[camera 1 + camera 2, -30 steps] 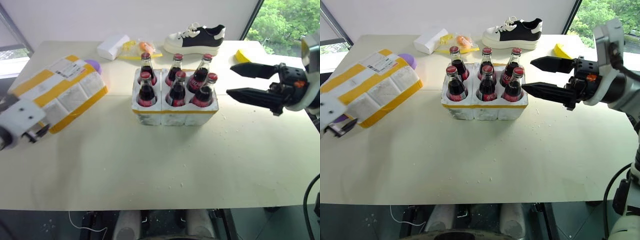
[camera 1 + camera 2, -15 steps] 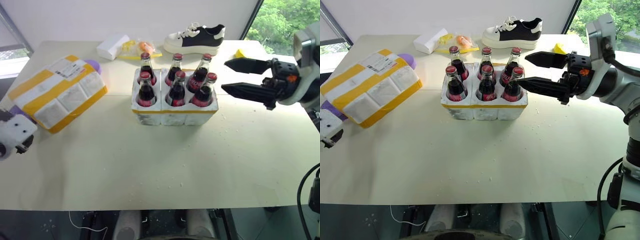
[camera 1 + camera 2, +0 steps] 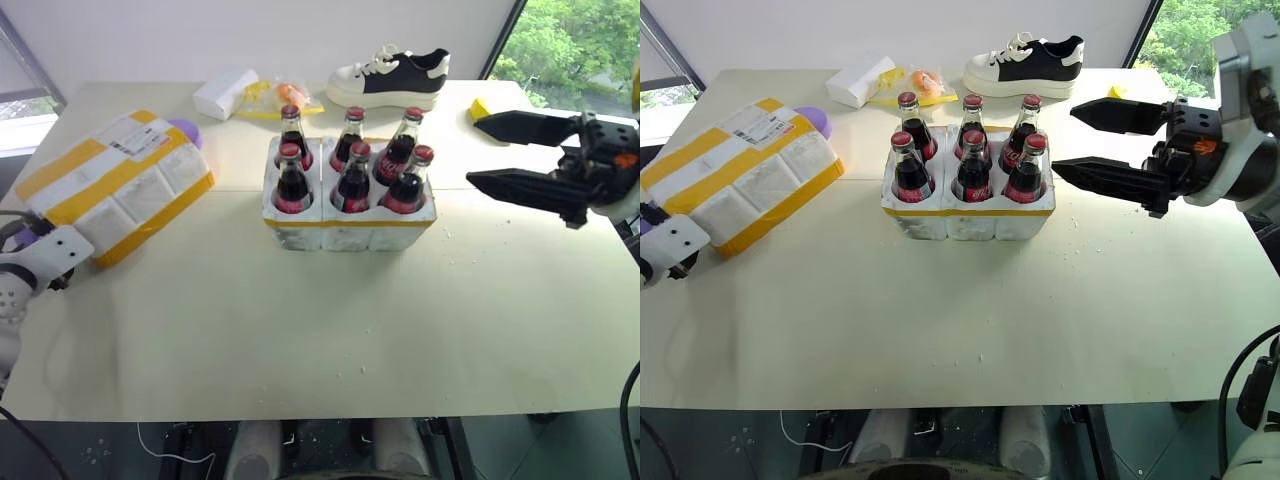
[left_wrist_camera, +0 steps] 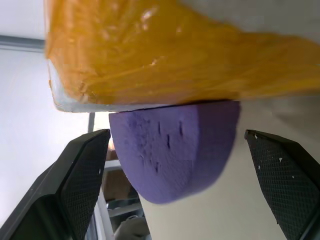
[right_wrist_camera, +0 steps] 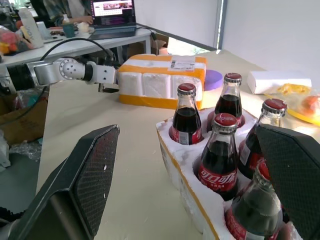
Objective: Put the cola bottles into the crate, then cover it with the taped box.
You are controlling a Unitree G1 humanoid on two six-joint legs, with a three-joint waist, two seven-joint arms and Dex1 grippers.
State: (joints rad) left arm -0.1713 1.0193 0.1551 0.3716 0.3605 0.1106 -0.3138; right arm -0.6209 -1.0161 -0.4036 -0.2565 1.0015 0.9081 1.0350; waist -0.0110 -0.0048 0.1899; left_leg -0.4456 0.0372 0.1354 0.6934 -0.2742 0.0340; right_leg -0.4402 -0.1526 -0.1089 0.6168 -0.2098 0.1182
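1. All six cola bottles (image 3: 352,165) stand in the crate (image 3: 349,222) at the upper centre of the head views; the front row partly hides the back row's labels.
2. The taped box (image 3: 118,184) lies at the upper left, tilted, with a purple piece sticking out at each end.
3. The left gripper (image 4: 175,165) sits at the left frame edge beside the box's near corner, its arm cut off there; fingers spread wide, holding nothing.
4. The right gripper (image 3: 508,153) hovers right of the crate, fingers wide apart and empty, its wrist cut by the right edge.
5. A shoe (image 3: 391,77) rests at the top centre.
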